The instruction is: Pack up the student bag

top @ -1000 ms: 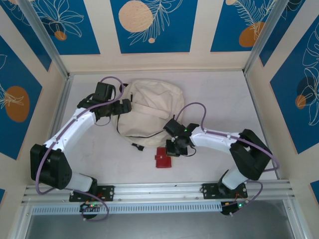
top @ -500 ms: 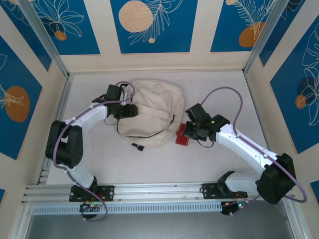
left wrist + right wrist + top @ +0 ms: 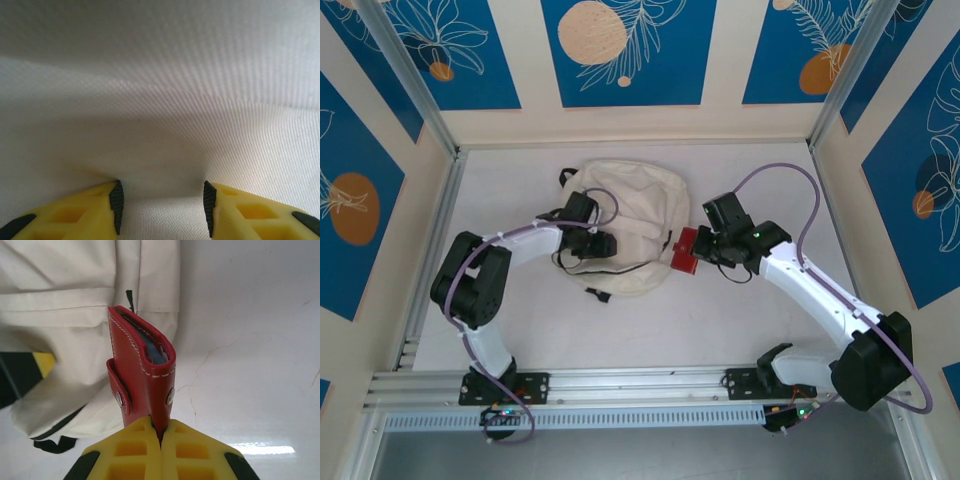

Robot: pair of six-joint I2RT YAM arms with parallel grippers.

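The cream student bag (image 3: 630, 205) lies flat at the back middle of the table. My left gripper (image 3: 603, 243) is pressed down on its middle. In the left wrist view the jaws (image 3: 162, 207) stand partly apart, open, with a ridge of the bag's cloth (image 3: 160, 100) between the pads. My right gripper (image 3: 700, 250) is shut on a red snap-button wallet (image 3: 686, 252) at the bag's right edge. In the right wrist view the wallet (image 3: 142, 370) stands upright out of the gripper (image 3: 161, 432), just off the bag (image 3: 75, 315).
The white table (image 3: 740, 330) is bare to the right of and in front of the bag. A black strap end (image 3: 595, 294) trails from the bag's near edge. Patterned walls close in three sides; a metal rail (image 3: 640, 380) runs along the front.
My left gripper has slid right onto the bag's middle and its jaws have narrowed around the cloth. My right gripper has lifted the red wallet off the table and carried it to the bag's right edge.
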